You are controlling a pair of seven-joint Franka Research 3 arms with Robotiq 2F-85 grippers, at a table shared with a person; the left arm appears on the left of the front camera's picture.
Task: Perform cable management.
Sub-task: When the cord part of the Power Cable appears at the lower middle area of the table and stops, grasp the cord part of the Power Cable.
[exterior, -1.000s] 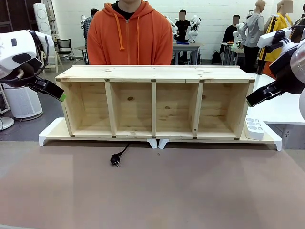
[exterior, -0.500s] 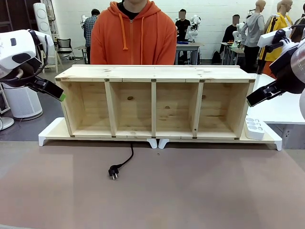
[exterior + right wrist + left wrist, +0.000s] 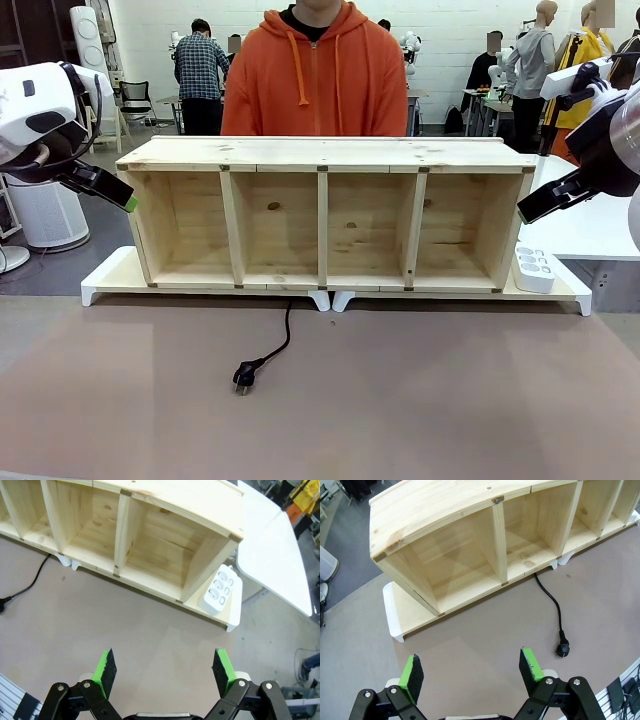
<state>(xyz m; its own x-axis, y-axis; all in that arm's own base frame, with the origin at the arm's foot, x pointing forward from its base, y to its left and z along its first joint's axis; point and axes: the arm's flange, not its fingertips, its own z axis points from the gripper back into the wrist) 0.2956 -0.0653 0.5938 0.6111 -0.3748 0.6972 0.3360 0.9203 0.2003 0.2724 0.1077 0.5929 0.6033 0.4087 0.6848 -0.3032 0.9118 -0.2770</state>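
The black cable [image 3: 277,348] comes out from under the wooden shelf [image 3: 325,152] near its middle and curves across the brown table to its plug [image 3: 243,377]. In the left wrist view the cable [image 3: 551,605] lies ahead and to the right, ending at the plug [image 3: 562,649]. It also shows at the left edge of the right wrist view as the cable [image 3: 30,584]. My left gripper [image 3: 128,200] hovers beside the shelf's left end, open and empty [image 3: 470,669]. By the shelf's right end my right gripper [image 3: 526,211] also hangs open and empty [image 3: 165,667].
A white power strip [image 3: 534,268] lies on the white riser [image 3: 560,290] at the shelf's right end [image 3: 220,590]. A person in an orange hoodie [image 3: 318,85] stands behind the shelf. A white table [image 3: 272,560] stands to the right.
The cable has slid farther out from under the shelf, its plug moving toward me and slightly right. The person has shifted right. Both arms have stayed still.
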